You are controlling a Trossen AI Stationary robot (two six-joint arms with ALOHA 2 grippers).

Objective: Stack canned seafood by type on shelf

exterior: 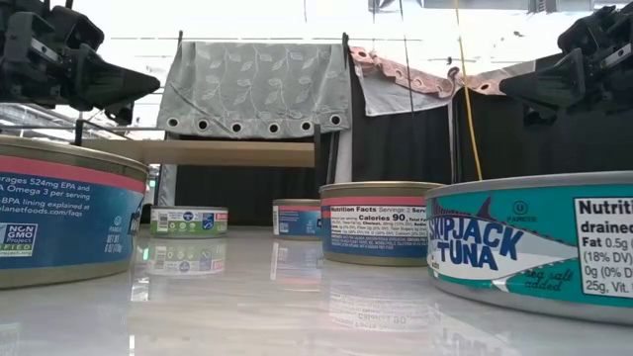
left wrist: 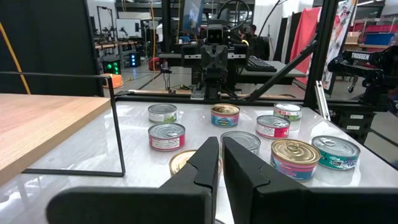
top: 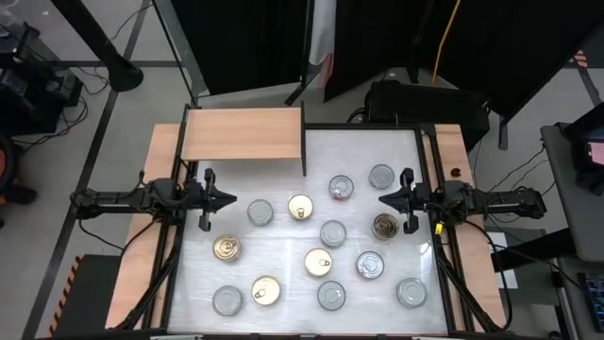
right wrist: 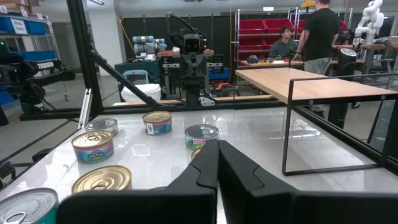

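We are looking down on a white worktop (top: 283,274) where about a dozen tins of canned seafood (top: 332,233) are lying loose, lids up, spread across the centre and lower part of the high view. None of them is sitting on the shelf (top: 242,134), the light-wood platform standing in the upper left of the worktop, whose board is bare.

The left end effector (top: 226,198) is hovering at the left edge of the worktop, in the middle left of the high view, pointing inward. Its fingers are standing almost together with only a thin slit between them, and they are gripping nothing. The nearest tin, a silver-lidded one (top: 260,212), is lying just beside its tip, toward the centre and slightly lower in the frame, not touching it.

The right end effector (top: 385,198) is hovering at the right edge, facing the left one across the tins. Its fingers are closed against each other and holding nothing. A dark gold-lidded tin (top: 385,227) is lying just below its tip in the frame, and a silver one (top: 381,176) just above it; neither is touching it.
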